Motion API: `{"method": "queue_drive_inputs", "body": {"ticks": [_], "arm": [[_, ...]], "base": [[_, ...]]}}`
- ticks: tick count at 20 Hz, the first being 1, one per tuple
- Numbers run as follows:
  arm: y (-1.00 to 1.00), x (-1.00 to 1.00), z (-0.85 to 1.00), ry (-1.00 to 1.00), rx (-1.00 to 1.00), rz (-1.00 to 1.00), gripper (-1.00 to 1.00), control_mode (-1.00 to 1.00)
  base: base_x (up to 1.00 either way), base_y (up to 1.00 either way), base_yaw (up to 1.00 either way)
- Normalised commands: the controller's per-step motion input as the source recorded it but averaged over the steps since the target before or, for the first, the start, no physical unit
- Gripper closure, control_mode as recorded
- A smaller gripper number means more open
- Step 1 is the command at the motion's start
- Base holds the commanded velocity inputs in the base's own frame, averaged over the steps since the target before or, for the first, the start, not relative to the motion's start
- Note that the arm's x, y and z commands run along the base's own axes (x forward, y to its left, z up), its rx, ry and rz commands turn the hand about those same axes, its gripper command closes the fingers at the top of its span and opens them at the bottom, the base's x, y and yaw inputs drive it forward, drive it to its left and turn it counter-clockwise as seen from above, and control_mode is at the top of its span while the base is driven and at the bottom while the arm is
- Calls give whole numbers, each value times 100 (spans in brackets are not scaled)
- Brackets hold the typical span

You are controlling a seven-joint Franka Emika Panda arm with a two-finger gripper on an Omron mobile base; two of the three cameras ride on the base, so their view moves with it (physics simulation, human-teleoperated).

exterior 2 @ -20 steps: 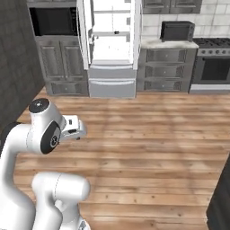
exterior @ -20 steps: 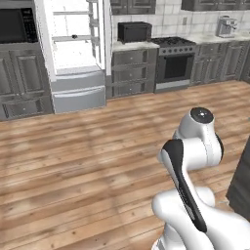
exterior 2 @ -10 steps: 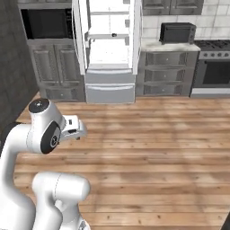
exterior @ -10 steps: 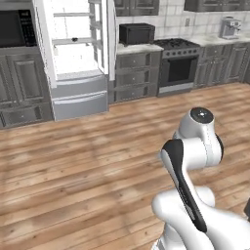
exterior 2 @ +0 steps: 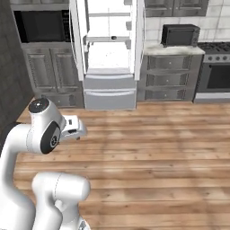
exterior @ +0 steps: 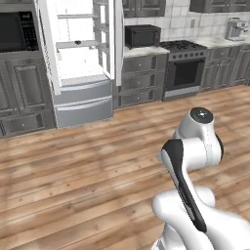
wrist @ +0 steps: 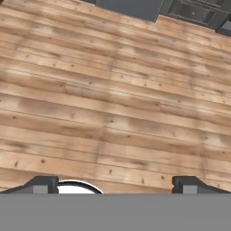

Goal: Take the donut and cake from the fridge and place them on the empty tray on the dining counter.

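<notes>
We stand well back from the fridge (exterior 2: 110,54), its doors swung wide on the white interior. A small dark speck on an upper shelf (exterior 2: 114,37) may be the cake (too small to tell); the donut we cannot make out. The gripper (wrist: 115,185) has its fingers (wrist: 43,184) spread wide, holding nothing and aimed down at the wooden floor (wrist: 117,99). From the fingers the fridge lies at about twelve o'clock, so closing that gap is, we judge, what comes first.
</notes>
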Motion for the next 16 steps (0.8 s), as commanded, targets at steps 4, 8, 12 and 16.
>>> {"method": "queue_drive_inputs", "body": {"ticks": [4,8,12,16], "arm": [[0,0,0,0,0,0,-100,100],[0,0,0,0,0,0,-100,100],[0,0,0,0,0,0,-100,100],[0,0,0,0,0,0,-100,100]], "base": [[61,33,-1],[62,23,0],[65,21,0],[64,22,0]]}}
